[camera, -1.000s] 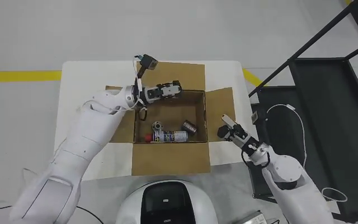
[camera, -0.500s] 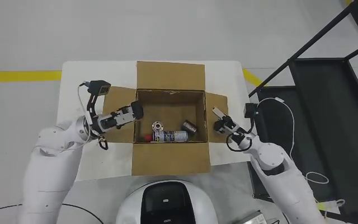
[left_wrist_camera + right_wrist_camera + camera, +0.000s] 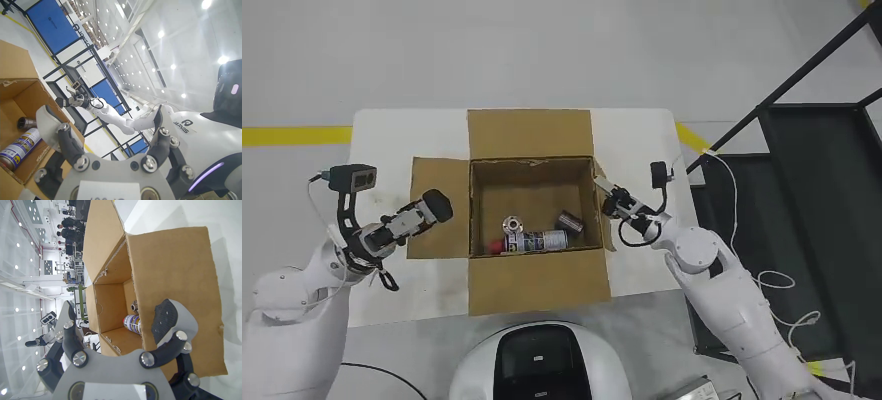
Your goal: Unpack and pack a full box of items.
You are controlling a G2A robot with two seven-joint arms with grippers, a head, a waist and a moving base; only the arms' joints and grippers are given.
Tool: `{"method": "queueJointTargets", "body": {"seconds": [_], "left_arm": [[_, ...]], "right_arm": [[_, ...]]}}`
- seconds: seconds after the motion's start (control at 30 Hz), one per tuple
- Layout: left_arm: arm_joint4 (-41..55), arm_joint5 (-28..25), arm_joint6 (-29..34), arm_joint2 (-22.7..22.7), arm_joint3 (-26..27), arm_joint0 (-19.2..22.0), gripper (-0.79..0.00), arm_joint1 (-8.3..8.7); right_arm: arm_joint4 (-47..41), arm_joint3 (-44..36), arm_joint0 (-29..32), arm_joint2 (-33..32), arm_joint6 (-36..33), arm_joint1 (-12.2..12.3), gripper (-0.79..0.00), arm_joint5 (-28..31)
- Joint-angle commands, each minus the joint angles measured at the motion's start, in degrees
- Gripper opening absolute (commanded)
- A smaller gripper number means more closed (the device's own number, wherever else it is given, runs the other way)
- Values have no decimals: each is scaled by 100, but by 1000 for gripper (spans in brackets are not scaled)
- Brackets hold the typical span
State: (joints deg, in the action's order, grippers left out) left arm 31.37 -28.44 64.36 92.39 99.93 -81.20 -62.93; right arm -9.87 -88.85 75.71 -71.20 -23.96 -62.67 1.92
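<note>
Box (image 3: pixel 530 285) sits open on the table (image 3: pixel 392 140), holding three things: one spray can (image 3: pixel 532 241) lying flat, one metal flange (image 3: pixel 510 225) beside it, and one dark cylinder (image 3: pixel 571 220) nearer the right wall. Left gripper (image 3: pixel 102 113) hangs over the left flap and right gripper (image 3: pixel 116 306) at the right rim, both spread and holding nothing. Since a second ago the box has slid left and the left arm has drawn back off it.

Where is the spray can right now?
In the top view the spray can lies on its side inside the open box, along the wall nearest the robot, beside a metal fitting.
</note>
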Motion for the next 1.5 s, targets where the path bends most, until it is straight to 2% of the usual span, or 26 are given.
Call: {"method": "queueJointTargets", "body": {"seconds": [0.0,0.2,0.37,0.5,0.57,0.63,0.73,1.47], "left_arm": [[16,63,34,-4,-39,-18,0,10],[58,352,213,-102,-253,70,0,39],[207,608,633,-148,-496,281,0,78],[516,831,1367,-71,-705,469,0,136],[352,846,1531,53,-780,540,0,177],[318,893,1601,139,-805,561,0,205],[401,1001,1741,240,-865,593,0,241],[464,1030,1790,246,-901,621,0,248]], "right_arm": [[25,57,-116,69,15,-23,0,16],[286,-43,-184,68,114,-39,0,64],[1209,-876,-9,-42,39,28,0,45],[2134,-1612,-32,88,-437,74,0,-276],[2479,-1835,-132,263,-780,77,0,-465],[2733,-1910,-285,443,-1078,68,0,-622],[3048,-1807,-523,692,-1177,32,0,-747],[3064,-1789,-552,718,-1186,27,0,-760]]}}
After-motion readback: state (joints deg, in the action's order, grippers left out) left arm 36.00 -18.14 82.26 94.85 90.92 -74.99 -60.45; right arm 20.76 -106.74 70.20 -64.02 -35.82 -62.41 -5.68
